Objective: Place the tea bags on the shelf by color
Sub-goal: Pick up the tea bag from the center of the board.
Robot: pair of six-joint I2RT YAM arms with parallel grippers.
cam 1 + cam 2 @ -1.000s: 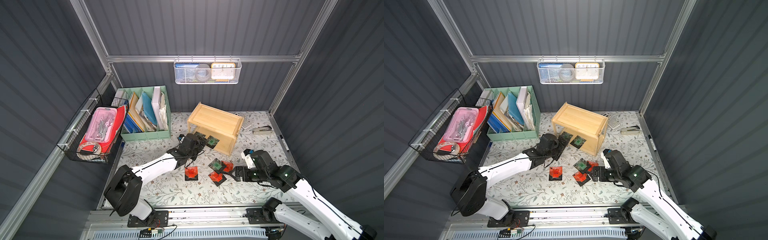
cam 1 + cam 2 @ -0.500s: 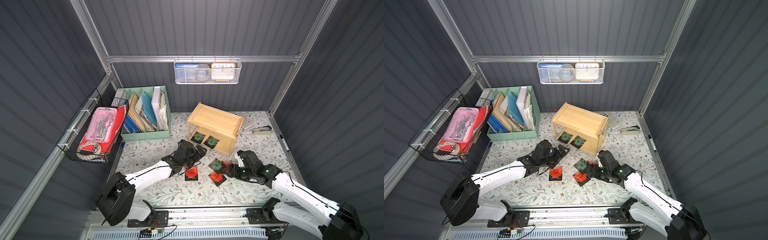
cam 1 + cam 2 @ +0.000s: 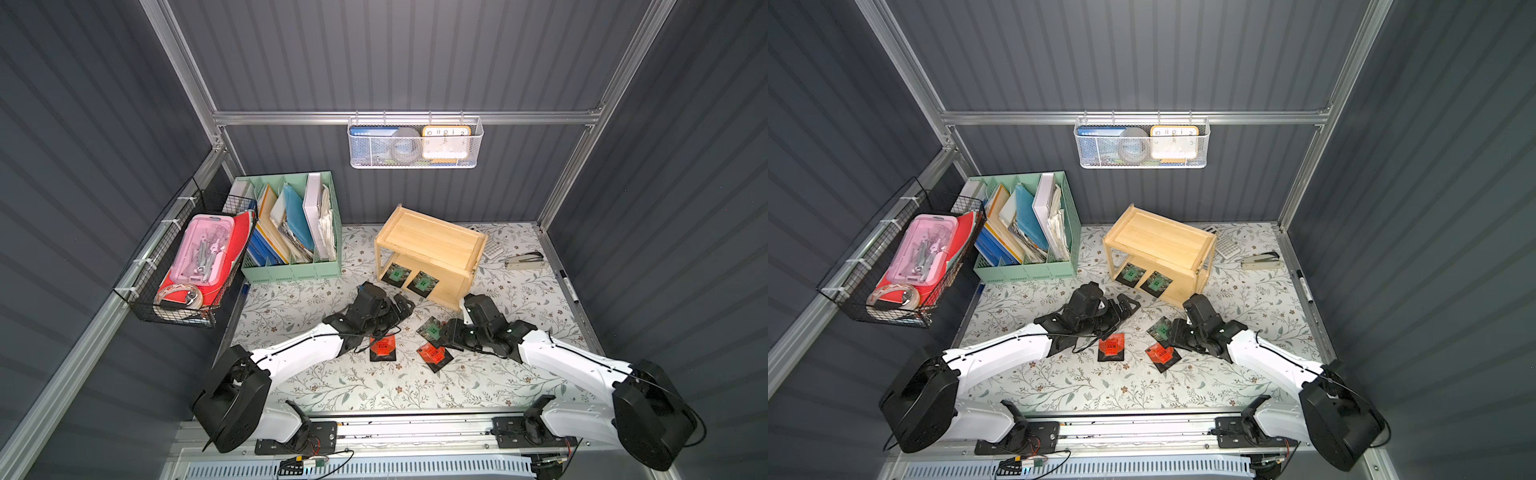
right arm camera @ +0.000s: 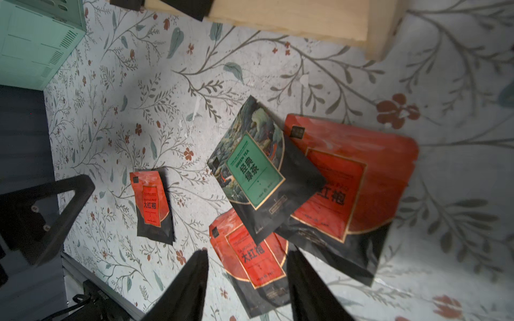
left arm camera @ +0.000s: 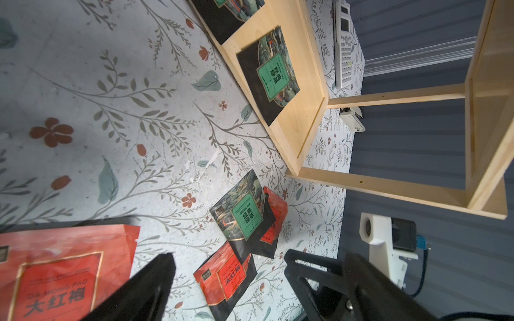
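Left gripper (image 3: 404,303) is now backed off the shelf (image 3: 432,245), fingers spread wide and empty. A second ago it was right at the open front, so I read the second green drop as done. Right gripper (image 4: 248,254) has come down onto the mid-bench pile. Its fingers have narrowed but are still apart, straddling a red bag (image 3: 434,355), with nothing pinched that I can see. It looks like the next pick is starting. Count: six tea bags. Green, three: two green bags (image 3: 397,273) (image 3: 423,282) side by side on the shelf's lower tier, and a third green bag (image 3: 432,330) on top of the pile. Red, three, all on the bench: the straddled one, a lone red bag (image 3: 383,348) on the left-edge side of the pile, and a buried red bag (image 4: 347,180) under the green (arm hides it in both top views).
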